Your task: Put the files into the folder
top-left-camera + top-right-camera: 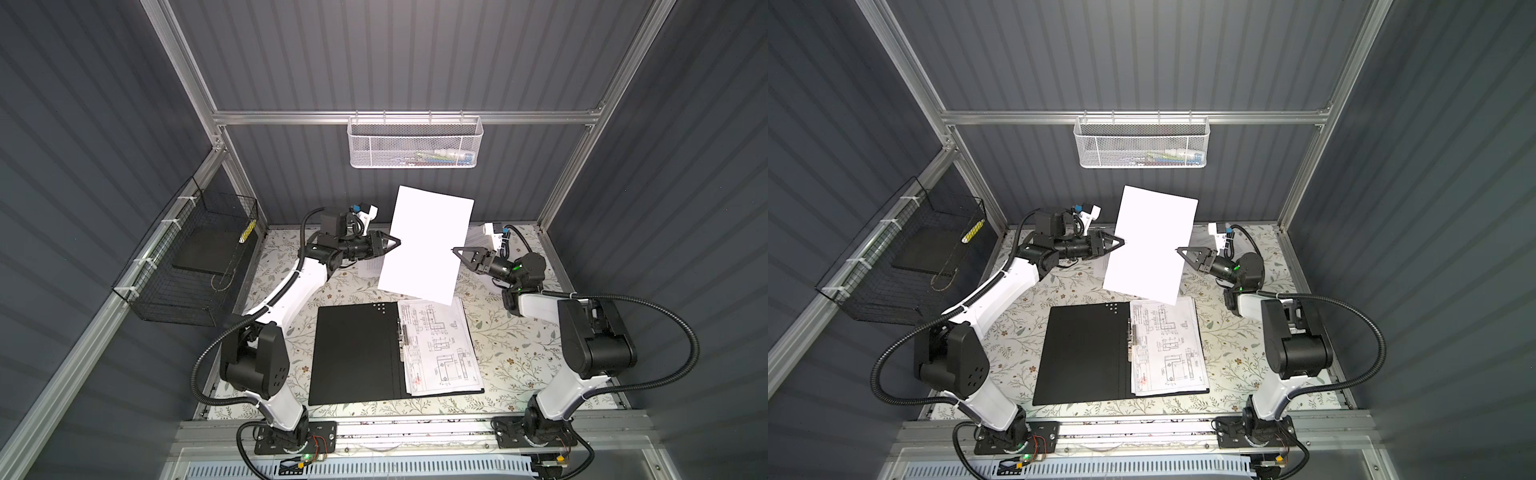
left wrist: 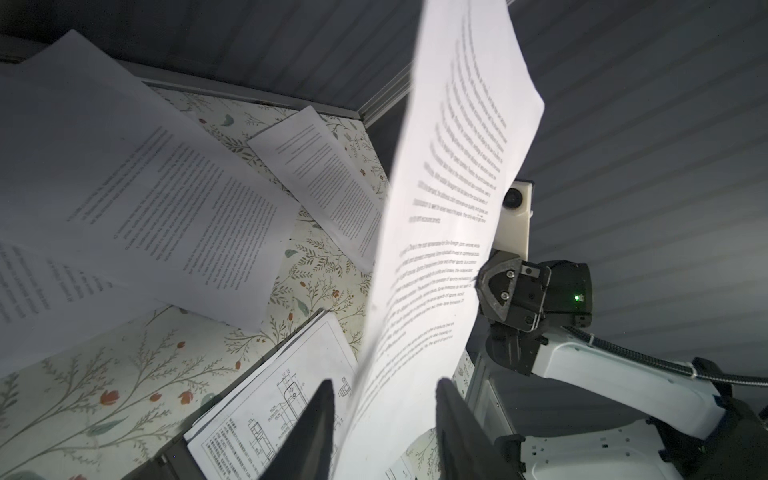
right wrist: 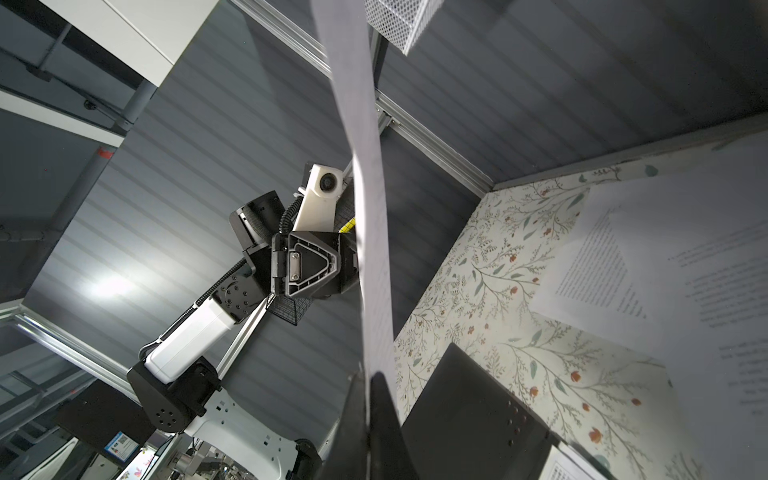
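Handover state: printed sheet (image 1: 424, 245) is up in the air, steeply tilted, above the far part of the tabletop (image 1: 511, 345) just behind the folder (image 1: 353, 353). The right gripper (image 1: 454, 250) is pinched tight on its right edge; the wrist view shows both jaws closed flat on the paper. The left gripper (image 1: 397, 242) is at the opposite edge with jaws apart. The paper runs between them with a gap on each side, so it looks like the right arm carries the sheet alone. The folder lies open and flat, black inside up, with a drawing sheet (image 1: 440, 345) already on its right half beside the spine clip (image 1: 402, 336); can't tell whether the clip is raised or clamped. More loose sheets (image 2: 166, 199) lie on the tabletop at the back, so I'd call the task partly done. For this step, back the left gripper straight out along the sheet plane first so it doesn't snag the edge. Then swing the right arm over the folder's right half and drop the low edge near the clip side. Lay the rest down away from it, square on the drawing sheet. A single mid-edge pinch means the sheet will droop and can pivot, so move slowly and release only once most of it rests flat. Main risk is a skewed landing or a corner riding over the clip.
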### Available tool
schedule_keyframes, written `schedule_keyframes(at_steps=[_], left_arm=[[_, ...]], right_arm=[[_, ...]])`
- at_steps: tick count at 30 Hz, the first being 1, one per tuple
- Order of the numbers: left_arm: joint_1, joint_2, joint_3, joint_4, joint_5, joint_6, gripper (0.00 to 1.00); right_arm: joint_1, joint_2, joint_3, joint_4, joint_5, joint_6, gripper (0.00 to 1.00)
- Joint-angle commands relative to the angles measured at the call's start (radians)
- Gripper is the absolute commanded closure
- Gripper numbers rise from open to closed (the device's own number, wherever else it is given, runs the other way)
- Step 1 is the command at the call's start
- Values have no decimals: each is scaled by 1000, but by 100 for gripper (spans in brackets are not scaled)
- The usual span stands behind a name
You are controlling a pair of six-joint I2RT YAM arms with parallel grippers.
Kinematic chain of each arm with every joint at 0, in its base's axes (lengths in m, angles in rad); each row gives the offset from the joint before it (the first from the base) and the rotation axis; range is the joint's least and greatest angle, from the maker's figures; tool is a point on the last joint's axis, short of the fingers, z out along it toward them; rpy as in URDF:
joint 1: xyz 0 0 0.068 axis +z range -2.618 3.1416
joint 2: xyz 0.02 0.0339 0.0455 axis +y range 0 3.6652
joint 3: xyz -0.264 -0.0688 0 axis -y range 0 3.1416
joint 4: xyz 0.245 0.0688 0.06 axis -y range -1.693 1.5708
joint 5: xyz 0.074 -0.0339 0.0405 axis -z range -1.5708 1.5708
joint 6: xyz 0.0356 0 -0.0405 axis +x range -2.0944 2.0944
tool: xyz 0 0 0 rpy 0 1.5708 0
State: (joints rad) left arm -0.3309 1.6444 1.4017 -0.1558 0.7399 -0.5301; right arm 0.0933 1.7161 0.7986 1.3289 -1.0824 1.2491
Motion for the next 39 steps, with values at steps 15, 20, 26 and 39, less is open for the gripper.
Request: schedule_keyframes(at_steps=[15, 20, 26, 39], left_arm=[[41, -248, -189, -135, -150, 154, 43], [41, -275, -220, -134, -132, 157, 42], [41, -296, -247, -131, -119, 153, 42], [41, -351, -311, -123, -94, 166, 40]], right_arm=[[-42, -407, -7, -1565, 30, -729, 100], [-55, -417, -26, -1791, 154, -823, 100], [-53, -316, -53, -1904, 375, -895, 100], [34, -280, 55, -1954, 540, -1083, 100]])
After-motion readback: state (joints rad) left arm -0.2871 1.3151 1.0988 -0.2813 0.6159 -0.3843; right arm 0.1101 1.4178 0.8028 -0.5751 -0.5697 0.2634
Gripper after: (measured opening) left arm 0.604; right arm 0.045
